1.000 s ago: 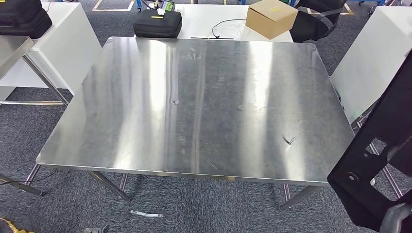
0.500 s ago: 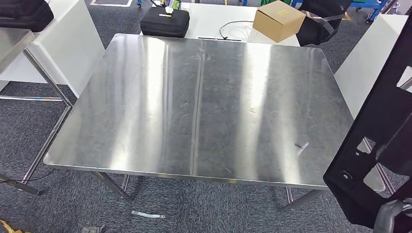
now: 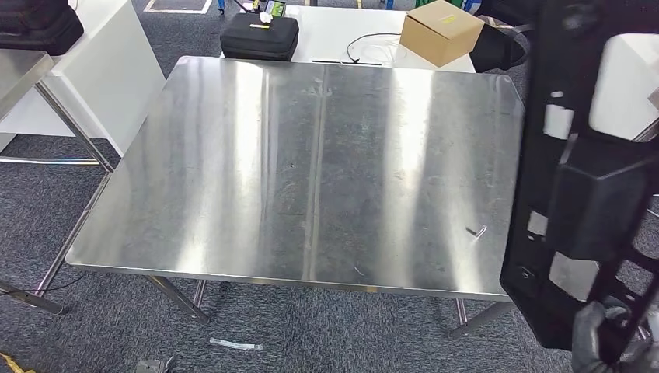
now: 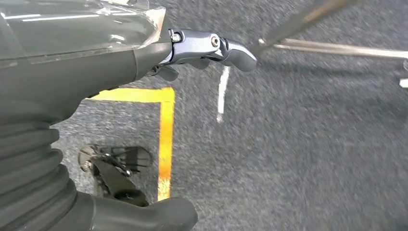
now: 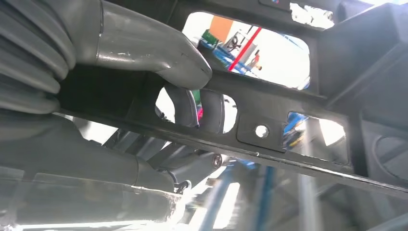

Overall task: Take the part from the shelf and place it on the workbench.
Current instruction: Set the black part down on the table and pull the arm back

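Note:
The steel workbench (image 3: 311, 155) lies straight ahead in the head view, its top bare apart from a small metal bit (image 3: 475, 231) near its right front. The part (image 3: 591, 202) is a large black plastic frame with cut-outs, standing nearly upright over the bench's right edge and reaching the picture's top. My right hand (image 3: 610, 342) grips its lower end at the bottom right. In the right wrist view the thumb (image 5: 144, 48) and fingers (image 5: 192, 108) clamp a bar of the part (image 5: 288, 106). My left hand (image 4: 120, 62) hangs over grey carpet, fingers apart, holding nothing.
Behind the bench stands a white table with a black case (image 3: 260, 36), a cable and a cardboard box (image 3: 441, 31). White tables flank it at the left (image 3: 101, 70) and right (image 3: 629, 70). A second steel table (image 3: 19, 70) sits far left. A white strip (image 3: 233, 343) lies on the carpet.
The part has swung up from a low slant at the right edge to nearly upright and moved left over the bench's right edge. The camera view shifted slightly.

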Action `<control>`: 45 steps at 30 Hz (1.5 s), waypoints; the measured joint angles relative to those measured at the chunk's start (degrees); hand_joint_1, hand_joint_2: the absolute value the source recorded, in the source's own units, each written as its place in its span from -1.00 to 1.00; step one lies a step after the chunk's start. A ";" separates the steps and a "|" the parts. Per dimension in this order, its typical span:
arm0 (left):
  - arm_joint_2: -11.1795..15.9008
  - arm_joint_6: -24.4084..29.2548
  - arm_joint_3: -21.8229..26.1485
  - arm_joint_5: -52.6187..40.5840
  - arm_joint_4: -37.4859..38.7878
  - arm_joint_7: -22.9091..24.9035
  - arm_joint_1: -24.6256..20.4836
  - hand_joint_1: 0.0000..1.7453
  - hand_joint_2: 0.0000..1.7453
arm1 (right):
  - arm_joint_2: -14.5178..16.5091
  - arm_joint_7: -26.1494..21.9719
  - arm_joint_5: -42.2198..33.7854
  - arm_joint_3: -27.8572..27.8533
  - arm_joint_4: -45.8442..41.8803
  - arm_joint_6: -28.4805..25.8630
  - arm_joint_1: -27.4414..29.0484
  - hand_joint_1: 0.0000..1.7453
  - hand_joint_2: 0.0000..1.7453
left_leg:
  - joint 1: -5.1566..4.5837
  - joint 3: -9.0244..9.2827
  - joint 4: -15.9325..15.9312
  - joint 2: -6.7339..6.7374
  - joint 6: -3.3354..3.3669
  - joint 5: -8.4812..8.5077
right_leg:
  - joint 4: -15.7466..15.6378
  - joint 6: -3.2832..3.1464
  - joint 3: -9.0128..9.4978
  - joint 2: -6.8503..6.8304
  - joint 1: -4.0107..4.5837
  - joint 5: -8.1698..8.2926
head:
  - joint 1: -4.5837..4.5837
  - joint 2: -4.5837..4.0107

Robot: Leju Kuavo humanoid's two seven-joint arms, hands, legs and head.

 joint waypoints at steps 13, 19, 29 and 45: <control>1.56 -1.09 -11.28 2.77 7.84 -0.78 -9.10 -1.00 1.00 | -12.95 18.34 25.52 14.10 18.34 19.71 -37.16 1.00 1.00 | -0.02 -0.13 0.03 -0.02 0.12 0.53 | 0.14 0.43 -0.07 -0.02 -0.04 0.37 | 0.02 0.00; 1.60 -1.39 -15.62 2.78 10.05 -0.16 -12.05 -1.00 1.00 | -13.31 21.58 32.04 22.51 23.74 23.52 -51.18 1.00 1.00 | -0.01 -0.20 0.03 -0.15 0.12 0.56 | 0.20 0.45 -0.11 -0.11 -0.04 0.36 | 0.01 0.00; 0.55 -2.80 -20.88 1.17 11.77 1.67 -16.02 -1.00 1.00 | -9.05 22.36 43.71 37.32 21.47 32.64 -61.44 1.00 1.00 | 0.02 -0.35 0.01 -0.12 0.11 0.55 | 0.26 0.44 -0.30 -0.10 -0.02 0.34 | 0.02 0.00; -1.55 -1.64 -24.49 0.78 12.63 3.82 -18.04 -1.00 1.00 | 3.27 24.46 51.79 52.94 33.45 32.71 -66.24 1.00 1.00 | 0.02 -0.37 0.01 -0.15 0.07 0.58 | 0.30 0.43 -0.35 -0.11 -0.03 0.34 | 0.02 0.00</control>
